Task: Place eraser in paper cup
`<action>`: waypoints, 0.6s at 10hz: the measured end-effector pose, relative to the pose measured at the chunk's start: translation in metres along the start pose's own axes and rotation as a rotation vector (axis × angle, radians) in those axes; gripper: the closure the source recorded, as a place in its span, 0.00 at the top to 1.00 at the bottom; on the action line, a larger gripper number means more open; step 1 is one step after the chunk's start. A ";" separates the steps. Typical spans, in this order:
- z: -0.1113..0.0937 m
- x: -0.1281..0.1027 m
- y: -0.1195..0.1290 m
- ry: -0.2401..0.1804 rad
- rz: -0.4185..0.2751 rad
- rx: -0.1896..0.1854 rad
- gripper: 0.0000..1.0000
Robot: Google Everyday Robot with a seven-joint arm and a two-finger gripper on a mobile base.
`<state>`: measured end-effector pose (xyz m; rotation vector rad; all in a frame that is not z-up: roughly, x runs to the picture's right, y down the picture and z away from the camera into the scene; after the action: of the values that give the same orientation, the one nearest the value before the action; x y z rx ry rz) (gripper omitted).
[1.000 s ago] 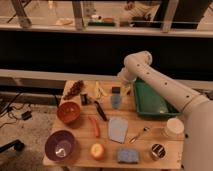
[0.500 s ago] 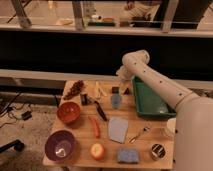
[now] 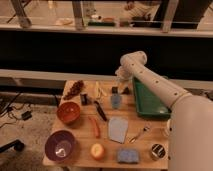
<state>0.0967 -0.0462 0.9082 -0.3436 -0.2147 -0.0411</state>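
The job looks barely begun to me. The small flat black rectangular eraser (image 3: 123, 91) is not yet in the short whitish paper cup (image 3: 165, 131). As best I can make out, it lies on the wooden counter (image 3: 81, 131) a little above the middle of the frame, just left of the flat green tray (image 3: 150, 102).

The cup peeks out at the right edge, mostly hidden behind the robot's pale body. It sits just above the shiny round metal tin (image 3: 157, 150).

The tool (image 3: 119, 89) hangs from the bent white arm right over the eraser's spot, still well above it. The small blue-grey cup (image 3: 116, 101) stands just below. I cannot tell whether the tool is wide or narrow, or whether it has the block in hold.

By my reckoning, everything remains to be done: securing the eraser, lifting it, carrying it down and to the right across the tray's corner, and dropping it into the cup, which stands well apart from here.
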 end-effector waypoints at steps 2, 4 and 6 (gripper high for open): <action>0.005 0.002 -0.003 0.008 0.008 0.009 0.80; 0.009 0.003 -0.007 0.018 0.009 0.018 0.80; 0.012 0.002 -0.012 0.026 0.007 0.026 0.80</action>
<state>0.0951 -0.0532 0.9240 -0.3182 -0.1882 -0.0354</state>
